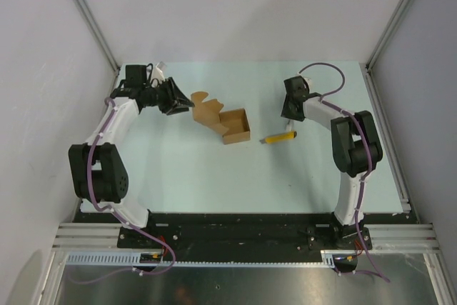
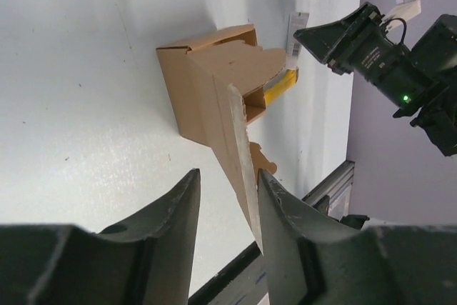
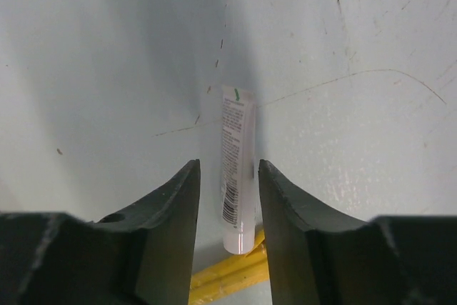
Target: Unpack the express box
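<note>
Yellow cutter (image 1: pixel 277 138) laid on table (image 1: pixel 214 183), right of centre; white tube (image 3: pixel 236 155) seen just at its far end. Box (image 1: pixel 232 126) placed mid-table, left of cutter, lid open, flaps turned toward left arm. Right gripper (image 3: pixel 228 167) held over tube, fingers apart, nothing pinched. Left gripper (image 2: pixel 228 180) spread, box flap (image 2: pixel 239 141) seen between fingers

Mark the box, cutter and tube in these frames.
box (image 1: pixel 237 136): top view, near side wall.
cutter (image 1: pixel 280 137): top view, middle of the yellow handle.
tube (image 3: pixel 238 169): right wrist view, printed body.
</note>
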Robot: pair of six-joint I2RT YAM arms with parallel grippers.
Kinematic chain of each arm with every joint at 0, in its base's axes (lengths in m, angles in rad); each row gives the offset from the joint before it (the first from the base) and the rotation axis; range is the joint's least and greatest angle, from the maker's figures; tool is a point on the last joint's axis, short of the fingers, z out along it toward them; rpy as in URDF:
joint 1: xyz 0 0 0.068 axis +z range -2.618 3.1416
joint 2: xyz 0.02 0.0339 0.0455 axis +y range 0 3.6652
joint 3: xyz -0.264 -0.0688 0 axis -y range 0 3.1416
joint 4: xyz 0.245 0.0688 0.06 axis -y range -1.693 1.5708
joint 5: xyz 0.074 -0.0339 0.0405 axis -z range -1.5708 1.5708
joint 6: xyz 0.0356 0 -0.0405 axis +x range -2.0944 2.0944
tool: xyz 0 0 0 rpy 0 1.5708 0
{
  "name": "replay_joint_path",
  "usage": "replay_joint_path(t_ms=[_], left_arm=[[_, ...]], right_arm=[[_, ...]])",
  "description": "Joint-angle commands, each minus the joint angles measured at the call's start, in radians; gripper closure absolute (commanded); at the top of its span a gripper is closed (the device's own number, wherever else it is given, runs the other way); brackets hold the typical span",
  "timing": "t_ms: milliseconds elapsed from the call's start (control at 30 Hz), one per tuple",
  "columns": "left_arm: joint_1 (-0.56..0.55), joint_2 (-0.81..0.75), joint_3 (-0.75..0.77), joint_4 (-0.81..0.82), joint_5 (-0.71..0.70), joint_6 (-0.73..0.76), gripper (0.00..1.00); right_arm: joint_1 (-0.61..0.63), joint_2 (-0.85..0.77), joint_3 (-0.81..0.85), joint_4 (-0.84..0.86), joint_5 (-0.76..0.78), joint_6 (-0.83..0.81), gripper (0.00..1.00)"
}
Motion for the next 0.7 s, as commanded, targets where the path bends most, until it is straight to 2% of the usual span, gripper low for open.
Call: replay_joint_path(t_ms=[0, 33, 200, 267, 300, 333, 367, 433, 667], left_arm=[[0.001, -0.029, 0.059, 0.005, -0.002, -0.005, 0.56], [0.001, -0.032, 0.062, 0.005, 0.001, -0.003, 0.54], [0.001, -0.078, 0.093, 0.006, -0.012, -0.008, 0.28], [0.001, -0.118, 0.093, 0.005, -0.038, -0.005, 0.18], [0.001, -0.13, 0.09, 0.005, -0.046, -0.003, 0.16], [0.001, -0.162, 0.084, 0.005, -0.051, -0.003, 0.1], [0.028, -0.178, 0.068, 0.005, -0.06, -0.002, 0.01], [0.041, -0.221, 0.044, 0.003, -0.068, -0.003, 0.0], [0.058, -0.478, -0.134, 0.0, -0.132, 0.006, 0.0]], right_arm=[[-0.002, 0.018, 0.01, 0.048, 0.045, 0.001, 0.56], [-0.002, 0.007, 0.01, 0.046, 0.045, 0.002, 0.53], [-0.002, -0.071, 0.01, 0.026, 0.062, 0.01, 0.41], [-0.002, -0.122, 0.01, 0.011, 0.082, 0.019, 0.31], [0.0, -0.139, 0.01, -0.01, 0.084, 0.028, 0.27], [-0.002, -0.159, 0.01, -0.027, 0.09, 0.034, 0.13], [0.0, -0.194, 0.01, -0.046, 0.094, 0.039, 0.09], [0.004, -0.232, 0.008, -0.105, 0.107, 0.053, 0.01], [0.076, -0.412, -0.001, -0.285, 0.215, 0.065, 0.0]])
